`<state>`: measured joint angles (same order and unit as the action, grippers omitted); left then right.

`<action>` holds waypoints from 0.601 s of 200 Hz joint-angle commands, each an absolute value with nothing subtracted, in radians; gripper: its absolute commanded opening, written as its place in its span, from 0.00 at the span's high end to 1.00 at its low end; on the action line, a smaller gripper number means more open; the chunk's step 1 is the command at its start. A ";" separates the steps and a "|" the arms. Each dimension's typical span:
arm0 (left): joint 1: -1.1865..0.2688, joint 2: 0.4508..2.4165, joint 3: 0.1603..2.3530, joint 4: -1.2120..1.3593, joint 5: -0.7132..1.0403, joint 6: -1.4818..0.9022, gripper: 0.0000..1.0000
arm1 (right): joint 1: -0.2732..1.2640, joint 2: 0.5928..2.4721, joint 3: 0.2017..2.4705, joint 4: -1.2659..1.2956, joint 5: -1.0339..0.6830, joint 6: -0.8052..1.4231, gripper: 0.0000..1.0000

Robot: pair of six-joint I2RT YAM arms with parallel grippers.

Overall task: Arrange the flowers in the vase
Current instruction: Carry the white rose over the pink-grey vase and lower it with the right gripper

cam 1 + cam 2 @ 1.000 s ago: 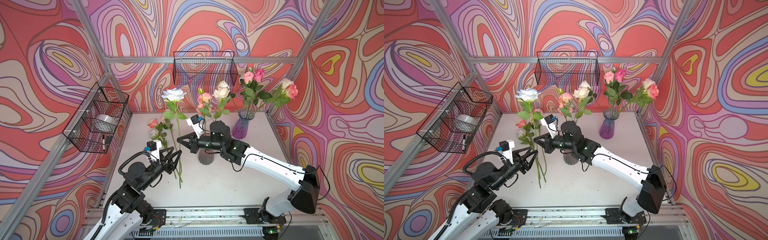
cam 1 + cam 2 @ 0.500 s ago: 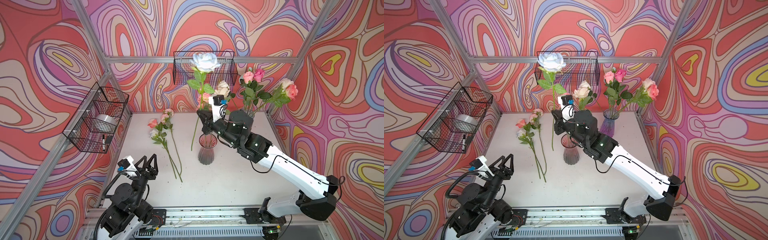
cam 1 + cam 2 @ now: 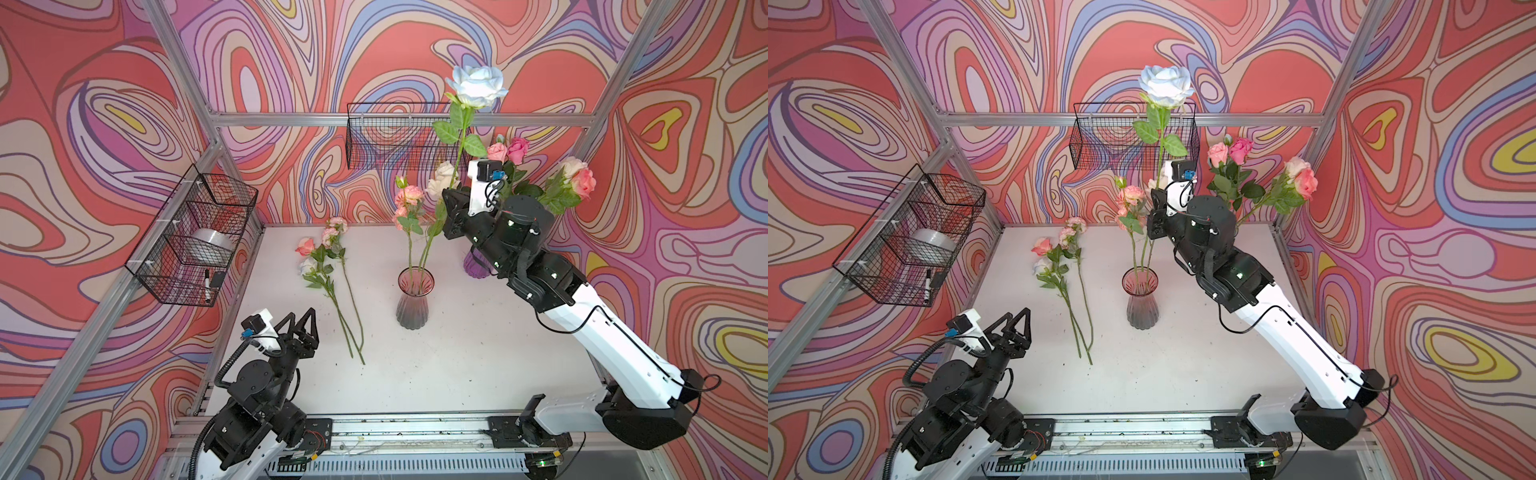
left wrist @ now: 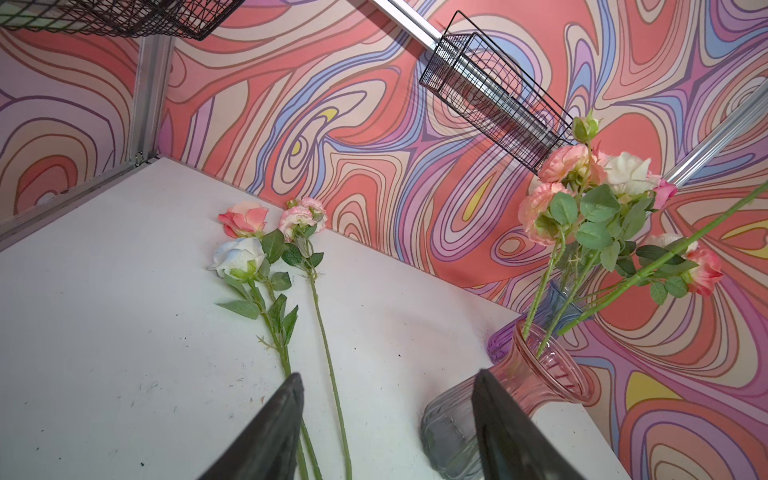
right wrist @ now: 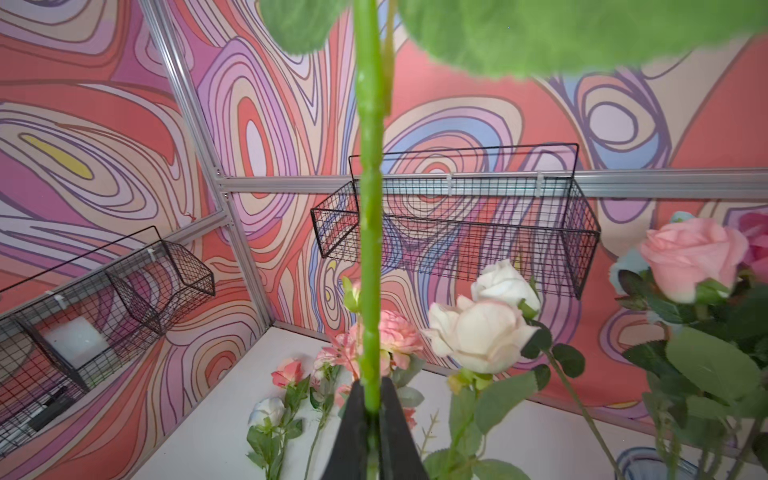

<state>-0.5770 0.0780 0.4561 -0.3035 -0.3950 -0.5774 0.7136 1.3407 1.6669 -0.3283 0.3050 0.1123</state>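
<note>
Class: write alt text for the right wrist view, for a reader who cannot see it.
The right claw is shut on a green stem close to the lens. Behind: cream roses, a black wire basket on the patterned wall, loose flowers on the white table.

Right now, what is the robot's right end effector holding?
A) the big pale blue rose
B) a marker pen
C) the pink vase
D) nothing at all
A: the right end effector is shut on the green stem of the pale blue rose, whose bloom stands high above it.
</note>
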 commanded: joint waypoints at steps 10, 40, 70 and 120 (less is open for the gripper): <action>-0.580 0.090 0.452 -0.303 -0.410 -0.592 0.35 | 0.686 1.321 1.583 -0.397 0.241 0.175 1.00; -0.580 0.106 0.454 -0.306 -0.422 -0.596 0.36 | 0.686 1.333 1.504 -0.386 0.200 0.178 1.00; -0.580 0.106 0.447 -0.305 -0.422 -0.600 0.36 | 0.684 1.349 1.433 -0.354 0.134 0.181 1.00; -0.581 0.123 0.441 -0.296 -0.415 -0.603 0.36 | 0.684 1.368 1.359 -0.335 0.090 0.156 0.96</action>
<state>-0.5770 0.1085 0.4553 -0.3035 -0.4015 -0.5819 0.6884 1.3663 1.3926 -0.3645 0.1307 0.1658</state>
